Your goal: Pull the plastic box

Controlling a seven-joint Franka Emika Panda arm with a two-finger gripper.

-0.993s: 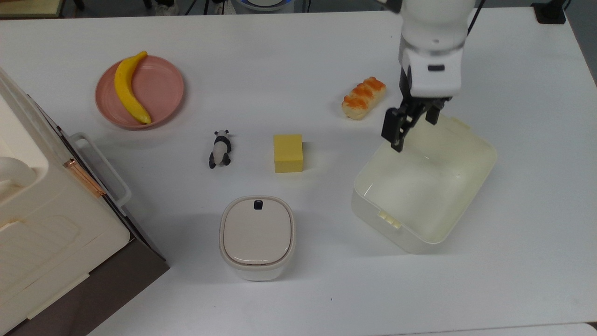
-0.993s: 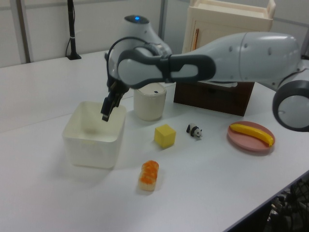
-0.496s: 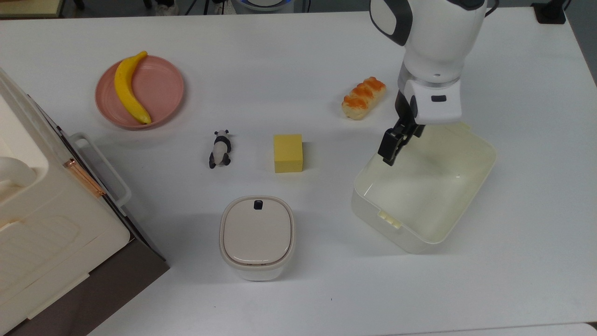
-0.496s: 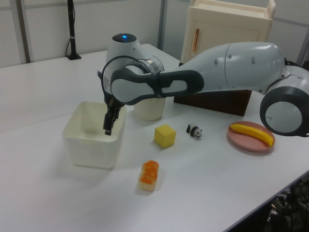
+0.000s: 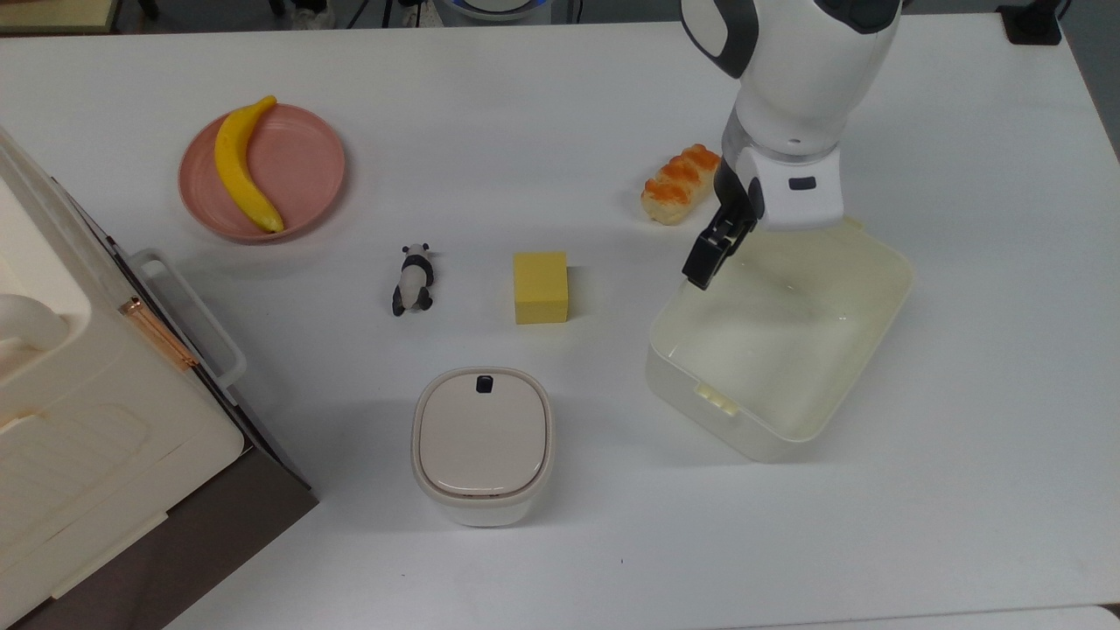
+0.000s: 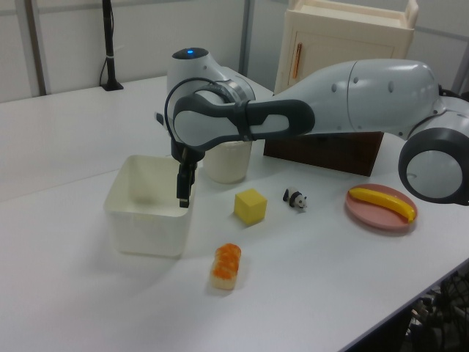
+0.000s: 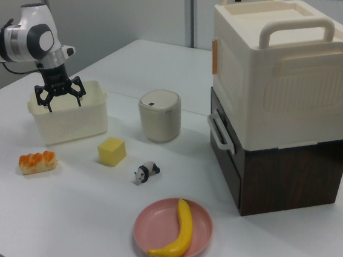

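Note:
The plastic box (image 5: 700, 389) is a cream-white lidless tub on the top view's right side, also seen as the box (image 6: 146, 231) and the box (image 7: 68, 123). My gripper (image 5: 739, 243) hangs over the box's corner nearest the bread, fingers pointing down. One dark finger (image 5: 703, 261) sits at the rim on the top view's left; the other is hidden under the white hand. In the right view the gripper (image 7: 59, 97) is open, fingers spread wide and dipped at the rim. In the left view the gripper (image 6: 184, 189) stands at the box's right wall.
A bread roll (image 5: 682, 184) lies close to the box's far corner. A yellow block (image 5: 541, 287), a toy panda (image 5: 412, 278) and a lidded round container (image 5: 482, 442) sit to the top view's left. Farther left are a pink plate (image 5: 311, 162) with a banana (image 5: 243, 166) and a big cream case (image 5: 79, 420).
The arm lowered onto the box's corner, then shifted toward the top view's left. The box slid with it toward the yellow block.

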